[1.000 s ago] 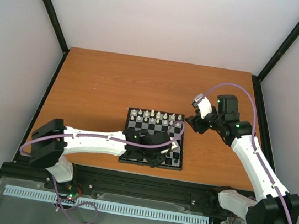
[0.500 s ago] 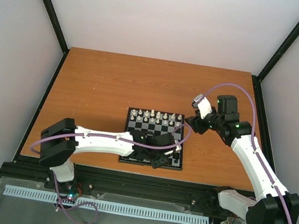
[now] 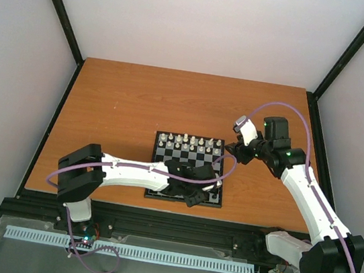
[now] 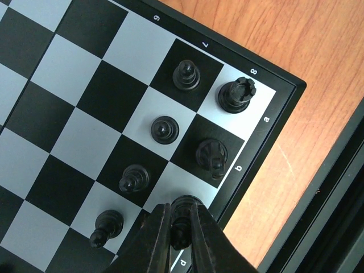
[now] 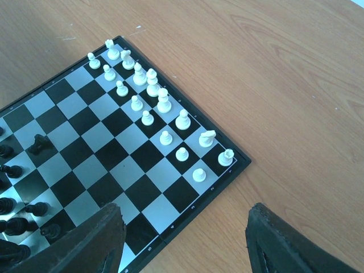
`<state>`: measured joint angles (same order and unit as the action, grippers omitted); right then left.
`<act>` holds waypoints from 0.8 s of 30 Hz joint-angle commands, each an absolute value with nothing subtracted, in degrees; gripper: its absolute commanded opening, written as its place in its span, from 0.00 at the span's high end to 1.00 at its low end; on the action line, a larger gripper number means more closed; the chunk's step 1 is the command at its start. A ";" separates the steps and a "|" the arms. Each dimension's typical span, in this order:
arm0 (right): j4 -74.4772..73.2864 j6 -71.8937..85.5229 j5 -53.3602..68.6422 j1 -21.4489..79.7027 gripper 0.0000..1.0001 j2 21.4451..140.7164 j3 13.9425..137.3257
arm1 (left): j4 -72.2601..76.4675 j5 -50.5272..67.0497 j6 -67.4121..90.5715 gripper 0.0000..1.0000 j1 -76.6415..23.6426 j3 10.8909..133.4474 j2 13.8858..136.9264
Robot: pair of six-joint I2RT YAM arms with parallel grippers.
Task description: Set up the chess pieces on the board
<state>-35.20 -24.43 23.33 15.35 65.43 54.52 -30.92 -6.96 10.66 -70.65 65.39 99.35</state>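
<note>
The board (image 3: 158,148) lies mid-table, with white chess pieces (image 3: 189,141) lined up along its far side. My left gripper (image 3: 194,195) hangs over the near right corner. In the left wrist view the left gripper (image 4: 181,228) is shut on a black piece (image 4: 183,209), low over a light edge square. Beside it stand a black knight (image 4: 211,156), a rook (image 4: 236,94) and black pawns (image 4: 165,129). My right gripper (image 3: 236,149) hovers open just off the board's far right corner. In its own view the right gripper (image 5: 185,215) holds nothing, above the board (image 5: 240,165) and the white rows (image 5: 149,105).
A lone black piece (image 5: 38,144) stands further in on the board, apart from the other black pieces (image 5: 17,223) at the near side. Bare wood tabletop (image 3: 132,102) surrounds the board. A black rail (image 4: 335,187) runs along the table's near edge, close to the board's corner.
My left arm has swung its elbow to the right, and its gripper has crept slightly right along the board's near edge, still holding the black piece. The right arm has stayed put.
</note>
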 commanded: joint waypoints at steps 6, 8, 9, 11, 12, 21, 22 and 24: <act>-35.77 -25.22 24.51 14.80 0.41 65.92 54.10 | -30.34 -6.76 9.71 0.87 -71.23 68.03 101.69; -35.85 -25.22 24.61 14.81 0.41 65.92 54.12 | -30.37 -6.90 9.76 0.87 -71.19 68.14 102.10; -35.86 -25.29 24.68 14.83 0.41 65.92 54.14 | -30.33 -6.94 9.76 0.87 -71.20 68.12 102.27; -35.86 -25.27 24.68 14.82 0.41 65.92 54.01 | -30.35 -7.13 9.88 0.85 -71.21 68.18 102.58; -35.90 -25.30 24.77 14.82 0.41 66.00 54.05 | -30.40 -7.24 9.99 0.83 -71.20 68.24 102.59; -36.04 -25.42 25.06 14.83 0.41 66.09 54.05 | -31.11 -7.80 10.59 0.68 -71.19 68.38 99.76; -36.05 -25.48 25.11 14.83 0.41 66.09 54.04 | -31.23 -7.82 10.69 0.67 -71.22 68.38 98.84; -36.04 -25.65 25.25 14.81 0.41 66.18 53.92 | -31.71 -8.18 10.91 0.65 -71.22 68.38 96.50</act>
